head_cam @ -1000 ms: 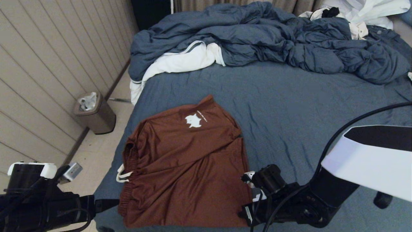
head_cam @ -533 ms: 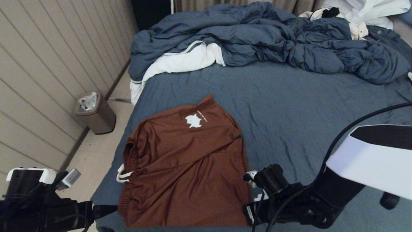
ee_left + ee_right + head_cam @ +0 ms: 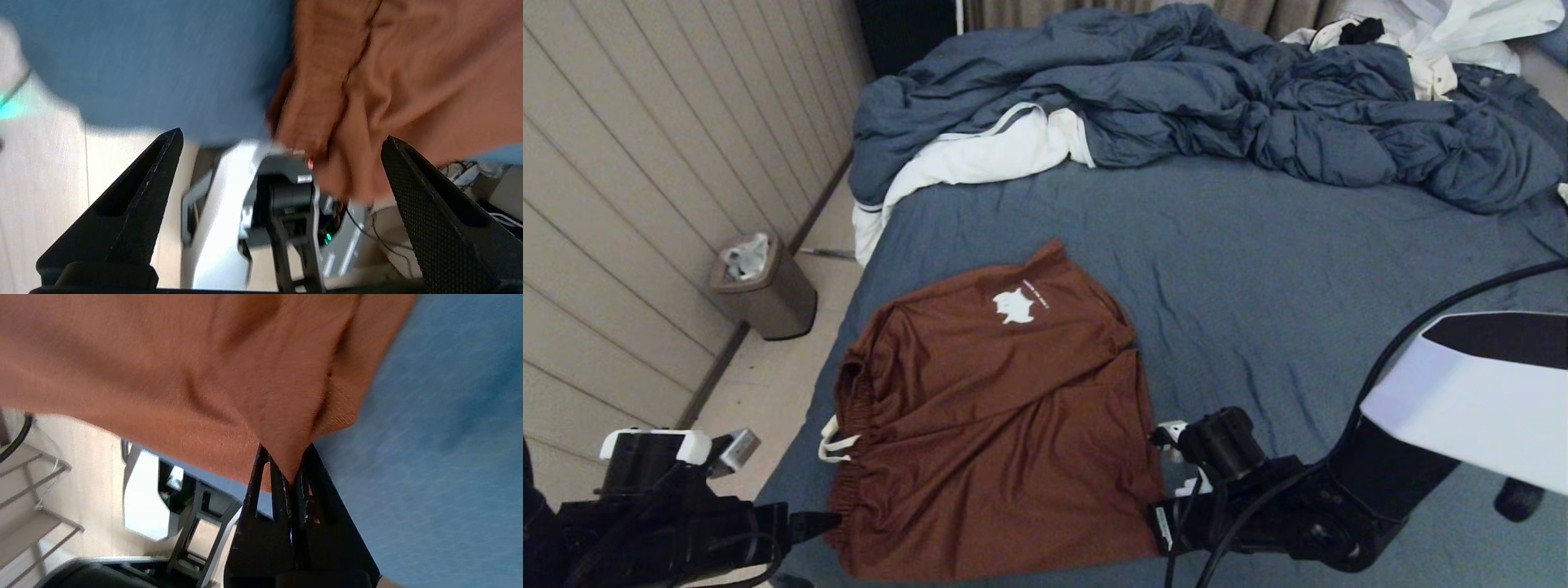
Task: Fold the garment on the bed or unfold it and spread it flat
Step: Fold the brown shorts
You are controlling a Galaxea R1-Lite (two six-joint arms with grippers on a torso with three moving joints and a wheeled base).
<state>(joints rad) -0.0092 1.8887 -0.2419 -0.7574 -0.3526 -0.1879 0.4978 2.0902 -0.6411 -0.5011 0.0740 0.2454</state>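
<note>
On the wrinkled slate-blue bed (image 3: 1258, 269) we see rust-brown thin-fabric shorts (image 3: 988, 408); our right gripper (image 3: 291, 479) pinches their corner, our left gripper (image 3: 282, 141) gapes wide at the waistband.

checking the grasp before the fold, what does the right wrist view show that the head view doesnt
Only the right wrist view shows the right gripper shut, pinching a corner of the garment into a peak. Only the head view shows the whole shorts with their white logo, the drawstring, the left gripper open at the waistband corner, the duvet and the bin. Both show rust-brown fabric on the blue bed.
</note>
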